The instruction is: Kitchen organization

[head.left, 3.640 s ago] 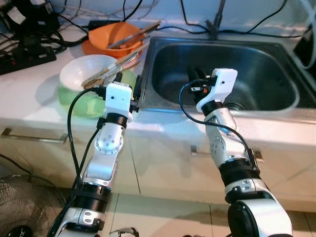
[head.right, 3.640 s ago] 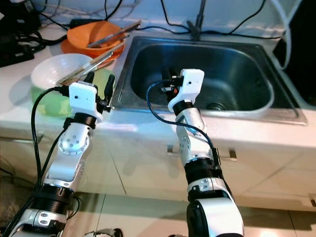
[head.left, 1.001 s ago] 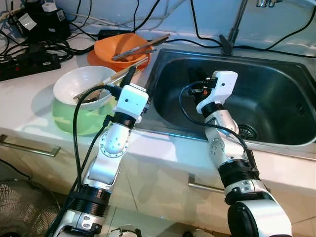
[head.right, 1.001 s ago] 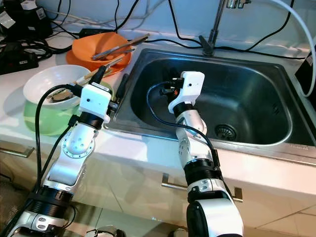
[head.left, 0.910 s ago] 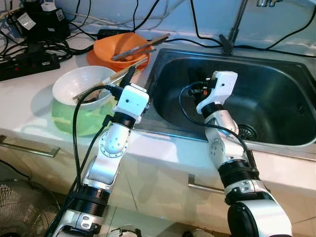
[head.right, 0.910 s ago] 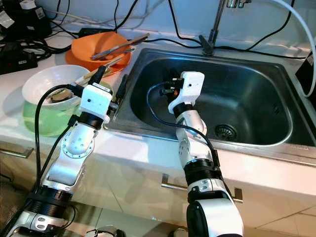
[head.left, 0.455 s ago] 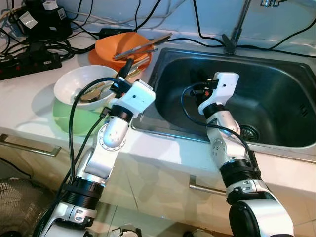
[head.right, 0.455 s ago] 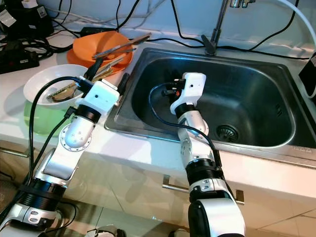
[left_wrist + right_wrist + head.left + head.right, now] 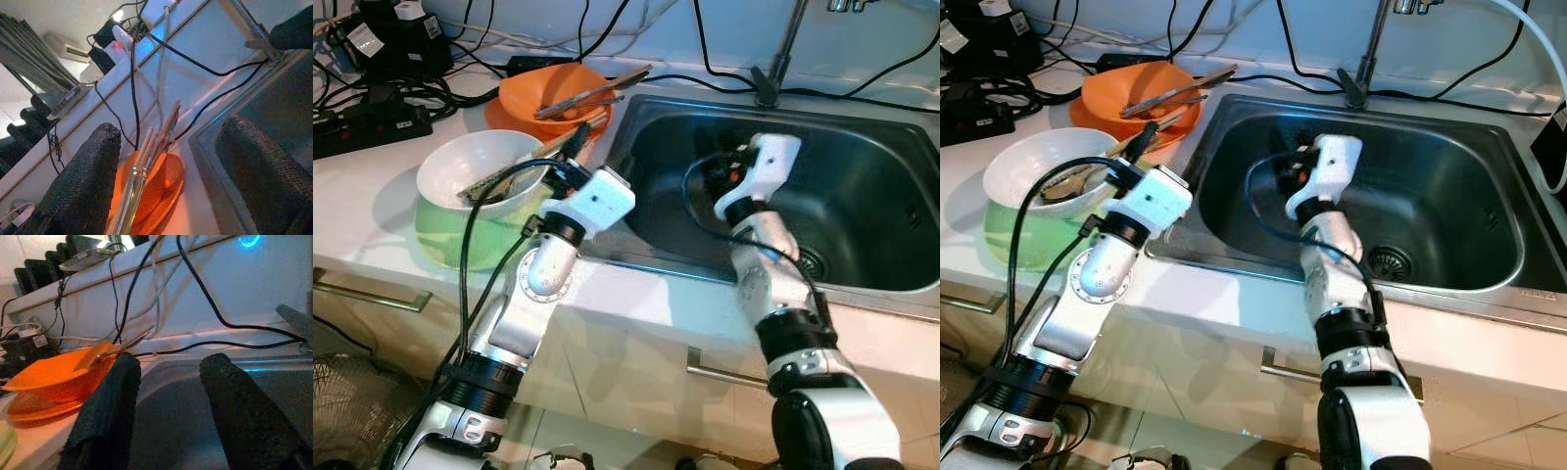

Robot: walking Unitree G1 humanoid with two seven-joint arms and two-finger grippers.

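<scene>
White counter (image 9: 372, 196): left hand (image 9: 161, 161) open, empty, swung toward orange bowl (image 9: 548, 93); right hand (image 9: 168, 396) open, lifted over sink (image 9: 862, 186).

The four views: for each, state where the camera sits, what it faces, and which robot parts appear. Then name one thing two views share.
Left eye view: head, looking down at the sink; both arms.
Right eye view: head, same scene; white bowl.
Left wrist view: left wrist, facing the orange bowl; left gripper open.
Right wrist view: right wrist, over the sink; right gripper open.
Both wrist views share the orange bowl.
</scene>
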